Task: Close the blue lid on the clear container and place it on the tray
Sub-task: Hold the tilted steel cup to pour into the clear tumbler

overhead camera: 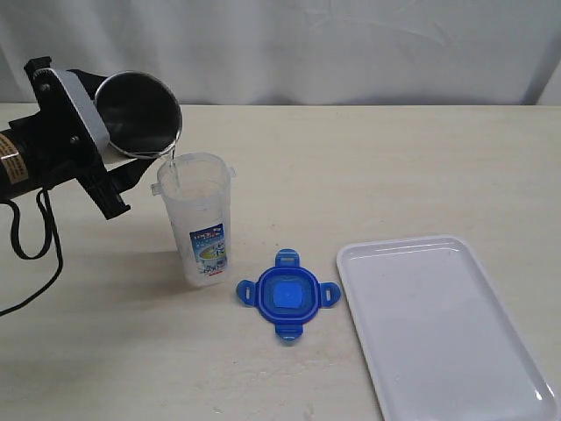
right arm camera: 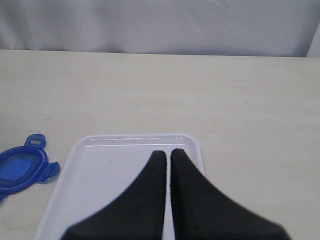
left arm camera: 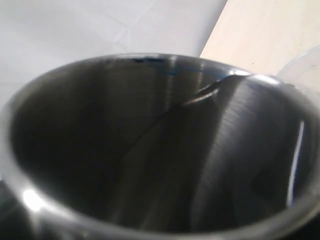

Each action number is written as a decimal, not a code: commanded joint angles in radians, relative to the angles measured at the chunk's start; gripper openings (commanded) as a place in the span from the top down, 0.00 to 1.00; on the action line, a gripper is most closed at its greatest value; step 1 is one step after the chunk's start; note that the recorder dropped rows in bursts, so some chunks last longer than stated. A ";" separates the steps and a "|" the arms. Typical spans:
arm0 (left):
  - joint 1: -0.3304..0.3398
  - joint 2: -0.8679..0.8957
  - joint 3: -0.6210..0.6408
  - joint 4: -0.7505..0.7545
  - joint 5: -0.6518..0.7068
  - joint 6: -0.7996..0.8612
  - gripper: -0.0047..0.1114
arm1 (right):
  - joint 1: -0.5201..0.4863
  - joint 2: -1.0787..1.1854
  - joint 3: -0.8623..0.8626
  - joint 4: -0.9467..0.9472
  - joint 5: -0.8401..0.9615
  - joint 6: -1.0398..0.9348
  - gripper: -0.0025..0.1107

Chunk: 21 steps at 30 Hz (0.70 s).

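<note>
Here: clear container, blue-white label, print unreadably small.

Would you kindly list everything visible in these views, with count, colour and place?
cup: one, steel grey, tilted over the container's mouth, pouring a thin stream
container: one, clear with a blue-white label, upright on the table
lid: one, blue, flat on the table between container and tray
tray: one, white, on the table's right side
table: one, beige
backdrop: one, white, behind the table
left gripper: one, black, holding the cup
right gripper: one, black, shut, empty, facing the tray
</note>
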 commanded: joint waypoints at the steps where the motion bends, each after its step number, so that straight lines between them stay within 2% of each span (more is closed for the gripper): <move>1: -0.001 -0.015 -0.012 -0.015 -0.055 0.009 0.96 | 0.001 -0.004 0.003 0.005 -0.004 0.005 0.94; 21: -0.001 -0.015 -0.012 -0.017 -0.053 0.039 0.96 | 0.001 -0.004 0.003 0.005 -0.004 0.005 0.94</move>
